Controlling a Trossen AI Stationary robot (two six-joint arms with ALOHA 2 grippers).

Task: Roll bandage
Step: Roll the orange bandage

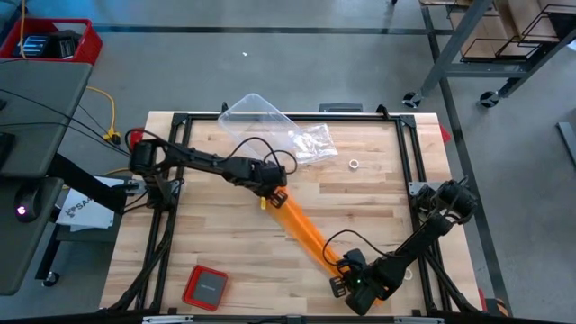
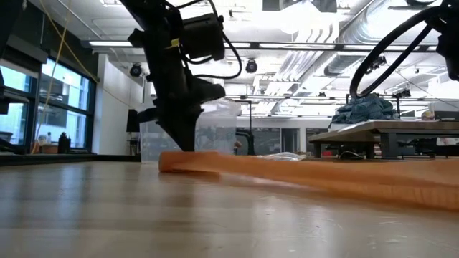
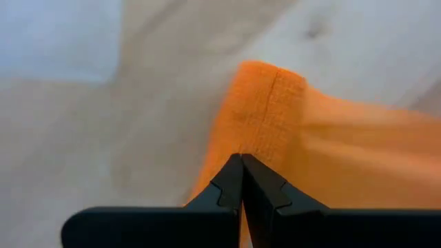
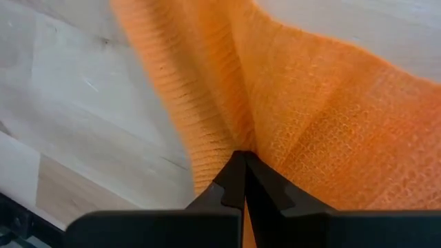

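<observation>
The counter fills the middle of the high view, a pale wood top inside a dark frame.

The bandage is held stretched over it as 1 long orange band, running diagonally from just left of centre down toward the lower right. In the low view it shows as a low orange strip stretching from centre to the right edge.

The left arm reaches in from the left edge of the high view, and its end effector sits at the band's upper end. In the left wrist view the 2 fingers are pressed together, pinching the folded end of the bandage. In the low view this arm comes down from the upper left onto the strip's left end.

The right arm comes in from the right edge, with its end effector at the band's lower end, near the bottom of the frame. Its fingers are pressed together too, nipping a raised crease of the fabric.

A crinkled clear bag lies at the upper middle of the counter, well apart from the band.

A red case sits at the lower left.

A small white ring lies right of the bag.
</observation>
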